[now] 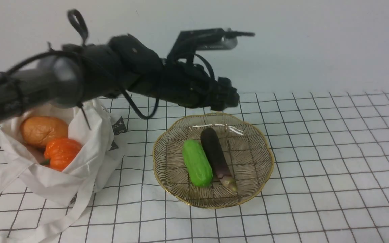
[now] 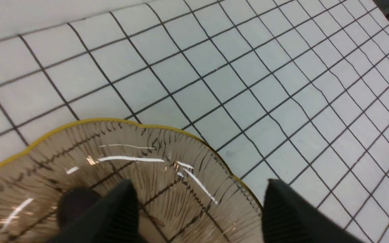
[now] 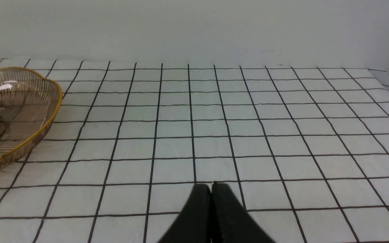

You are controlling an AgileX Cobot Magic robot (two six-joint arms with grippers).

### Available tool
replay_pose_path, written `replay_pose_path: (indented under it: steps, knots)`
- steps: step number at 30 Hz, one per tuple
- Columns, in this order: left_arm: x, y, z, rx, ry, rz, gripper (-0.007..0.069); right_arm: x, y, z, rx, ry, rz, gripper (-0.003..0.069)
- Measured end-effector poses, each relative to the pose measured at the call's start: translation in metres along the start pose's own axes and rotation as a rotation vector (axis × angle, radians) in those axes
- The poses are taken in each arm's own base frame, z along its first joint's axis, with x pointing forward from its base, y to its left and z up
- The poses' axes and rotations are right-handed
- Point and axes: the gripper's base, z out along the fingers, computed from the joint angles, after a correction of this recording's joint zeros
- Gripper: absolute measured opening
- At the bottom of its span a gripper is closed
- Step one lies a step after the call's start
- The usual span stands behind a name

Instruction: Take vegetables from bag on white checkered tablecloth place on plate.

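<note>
Judging by the eggplant (image 1: 216, 152) and the cucumber (image 1: 197, 163) lying side by side on the plate (image 1: 269, 168), we are between two transfers, with the left fingers (image 2: 198, 206) wide apart and empty above its far part, and the right fingers (image 3: 211, 202) closed together. Next we should bring the left arm (image 1: 137, 67) back over the bag (image 1: 89, 135), where the orange pepper (image 1: 62, 153) and the tan-brown oval vegetable (image 1: 44, 131) lie, and lower around one without catching the cloth.

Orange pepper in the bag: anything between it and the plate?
Yes: the raised right side of the cloth bag stands between the orange pepper and the plate. Beyond that wall, only tablecloth shows before the plate's rim.
</note>
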Motion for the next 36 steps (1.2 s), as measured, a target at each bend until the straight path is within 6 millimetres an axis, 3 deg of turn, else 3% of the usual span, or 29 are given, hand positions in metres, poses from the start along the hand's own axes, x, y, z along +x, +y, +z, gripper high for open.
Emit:
replay_pose_path:
  steps: [4,6,9,12,16,17,19,24,26,29,36]
  knots:
    - [-0.020,-0.010,-0.066,-0.057,-0.028,0.114,0.0079,0.000,0.000,0.000,0.000,0.000,0.000,-0.0014]
    - [-0.027,-0.018,-0.103,-0.109,-0.057,0.172,0.0024,0.000,0.000,0.000,0.000,0.000,0.000,-0.0014]
    - [-0.032,-0.036,-0.165,-0.202,-0.128,0.206,-0.0003,0.000,0.000,0.000,0.000,0.000,0.000,-0.0014]
    - [-0.026,-0.049,-0.210,-0.269,-0.200,0.211,-0.0008,0.000,0.000,0.000,0.000,0.000,0.000,-0.0014]
    - [0.000,-0.062,-0.260,-0.325,-0.289,0.188,-0.0008,0.000,0.000,0.000,0.000,0.000,0.000,-0.0014]
    - [0.004,-0.064,-0.265,-0.329,-0.300,0.183,-0.0008,0.000,0.000,0.000,0.000,0.000,0.000,-0.0014]
    - [0.035,-0.069,-0.290,-0.342,-0.375,0.155,-0.0008,0.000,0.000,0.000,0.000,0.000,0.000,-0.0014]
    - [0.092,-0.073,-0.314,-0.338,-0.472,0.131,-0.0008,0.000,0.000,0.000,0.000,0.000,0.000,-0.0014]
    - [0.108,-0.072,-0.313,-0.337,-0.473,0.126,-0.0008,0.000,0.000,0.000,0.000,0.000,0.000,-0.0014]
    - [0.147,-0.070,-0.316,-0.329,-0.486,0.121,-0.0008,0.000,0.000,0.000,0.000,0.000,0.000,-0.0014]
    - [0.180,-0.067,-0.317,-0.329,-0.482,0.128,-0.0008,0.000,0.000,0.000,0.000,0.000,0.000,-0.0014]
